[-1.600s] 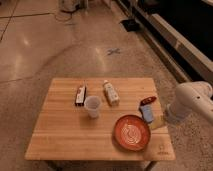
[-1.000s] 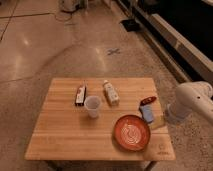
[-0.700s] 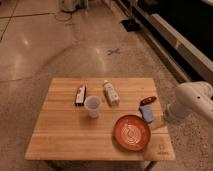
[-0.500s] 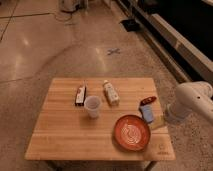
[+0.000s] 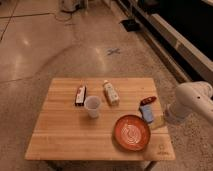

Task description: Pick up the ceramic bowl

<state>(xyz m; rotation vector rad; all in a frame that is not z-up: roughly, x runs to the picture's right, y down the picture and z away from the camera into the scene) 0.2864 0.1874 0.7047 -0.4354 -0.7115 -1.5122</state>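
The ceramic bowl (image 5: 131,132) is wide, round and orange-red with a pale swirl inside. It sits upright on the wooden table (image 5: 60,137), near the front right corner. My white arm (image 5: 192,102) reaches in from the right edge of the view. My gripper (image 5: 158,120) is well above the table's right edge, just right of the bowl's rim and close to it. Nothing shows in its hold.
A translucent white cup (image 5: 92,106) stands mid-table. A pale bottle (image 5: 110,92) and a dark snack bar (image 5: 80,95) lie behind it. A small red-and-blue item (image 5: 147,108) lies just behind the bowl, next to my gripper. Speckled floor surrounds the table.
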